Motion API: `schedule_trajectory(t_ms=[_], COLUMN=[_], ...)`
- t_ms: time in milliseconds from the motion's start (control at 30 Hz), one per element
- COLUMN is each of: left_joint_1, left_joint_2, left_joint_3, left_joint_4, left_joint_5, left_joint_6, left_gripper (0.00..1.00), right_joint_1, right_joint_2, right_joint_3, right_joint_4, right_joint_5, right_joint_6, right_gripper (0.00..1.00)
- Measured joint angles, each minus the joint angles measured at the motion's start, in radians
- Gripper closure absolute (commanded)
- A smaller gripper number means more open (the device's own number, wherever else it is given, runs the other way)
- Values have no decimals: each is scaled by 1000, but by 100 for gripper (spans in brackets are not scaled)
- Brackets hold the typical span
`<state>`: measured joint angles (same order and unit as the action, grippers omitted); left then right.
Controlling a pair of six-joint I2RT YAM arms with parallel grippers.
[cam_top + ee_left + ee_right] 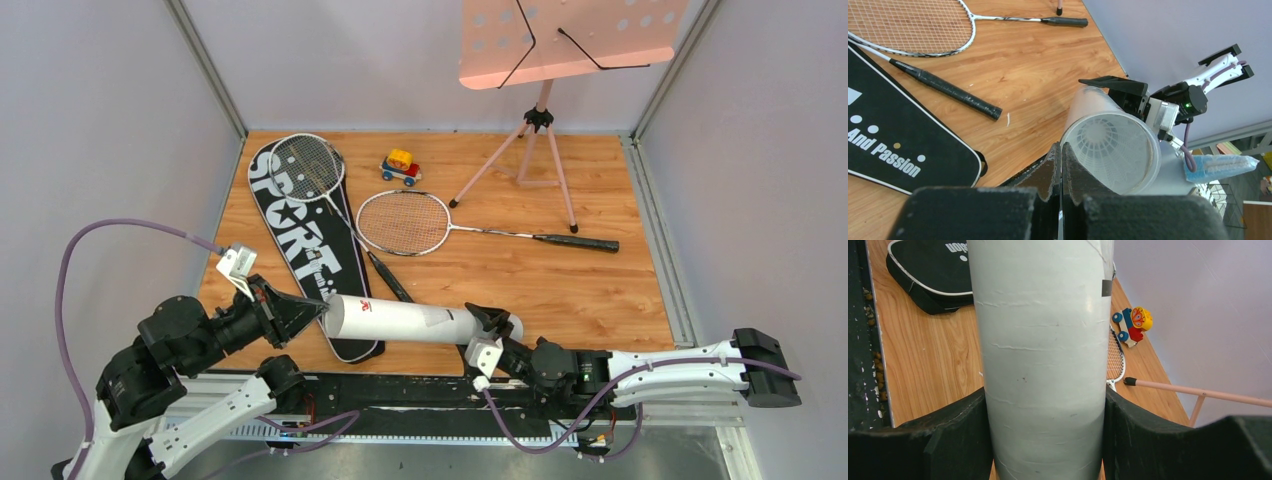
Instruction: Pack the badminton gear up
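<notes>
Closest in, at the near-left corner of the table (600,290), the left gripper (320,312) was pinched fully together, holding nothing. Its tip sat right at the rim of the white tube's (400,320) open left mouth. That tube was held in the air above the near edge, tilted with its mouth end higher, its long axis running left to right, so the mouth faced the left gripper squarely. A white shuttlecock (1103,137) showed inside. At the tube's right end the right gripper (490,328) clamped it across its width, jaws part-spread around it. The left arm was the nearer one to the mouth, and any push inward would likely run rightward along that axis.

Behind, the black bag (305,250) stretched from the far-left corner to the near edge, its near end under the tube's mouth, with one racket (308,165) lying on it. A second racket (405,222) lay mid-table, handle pointing right. Bare wood showed between its shaft and the tube.
</notes>
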<state>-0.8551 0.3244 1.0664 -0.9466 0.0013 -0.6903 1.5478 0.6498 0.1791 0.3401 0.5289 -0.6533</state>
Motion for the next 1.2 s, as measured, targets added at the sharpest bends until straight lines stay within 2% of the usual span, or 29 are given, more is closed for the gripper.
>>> schedule_trajectory(t_ms=[700, 733, 767, 867, 1033, 1200], left_joint_1=[0, 0, 0, 0, 0, 0], left_joint_2=[-2, -2, -2, 2, 4, -1], left_joint_3=[-3, -4, -4, -4, -3, -3], left_joint_4=[-27, -30, -33, -45, -61, -67], left_joint_5=[-18, -18, -18, -18, -22, -37], left_joint_6=[8, 9, 10, 18, 20, 23], left_gripper=[100, 97, 89, 76, 49, 39], right_joint_1=[0, 0, 0, 0, 0, 0], right_joint_2=[7, 13, 17, 28, 30, 30], right_joint_3=[0, 0, 0, 1, 1, 1], right_joint_4=[-3, -2, 0, 0, -2, -3], right_joint_5=[1, 1, 1, 1, 0, 1], right_joint_6=[2, 2, 3, 6, 5, 5], right_gripper=[85, 85, 85, 85, 85, 85])
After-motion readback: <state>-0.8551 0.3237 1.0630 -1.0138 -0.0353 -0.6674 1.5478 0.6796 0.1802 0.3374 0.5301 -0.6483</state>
